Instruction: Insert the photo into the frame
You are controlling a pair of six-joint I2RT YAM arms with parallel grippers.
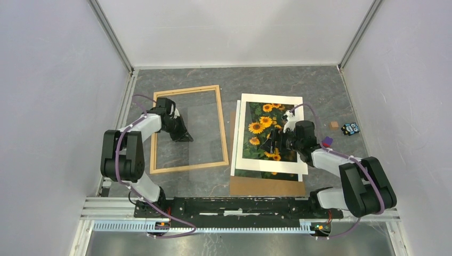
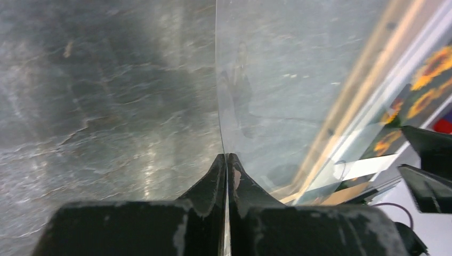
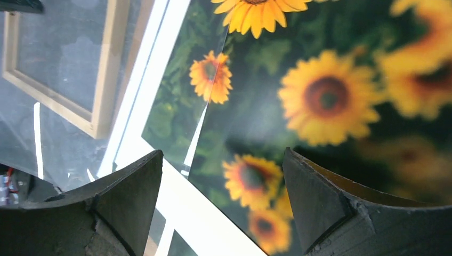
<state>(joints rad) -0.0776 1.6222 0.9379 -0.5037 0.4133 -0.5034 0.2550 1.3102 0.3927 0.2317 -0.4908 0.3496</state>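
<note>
Pane (image 2: 288,80), clear and glossy, pinched by left end effector (image 2: 226,158); right end effector (image 3: 224,154) spread above rectangular photo (image 3: 330,96).

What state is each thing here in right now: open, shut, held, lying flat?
left pincer, shut on the clear sheet's edge.
clear sheet, held at one edge.
right pincer, open, holding nothing, above the photo.
photo, flat under the white mat, not in the frame.
white mat, lying on the photo.
frame, flat on the table, without the photo.
brown board, flat beneath the photo.
</note>
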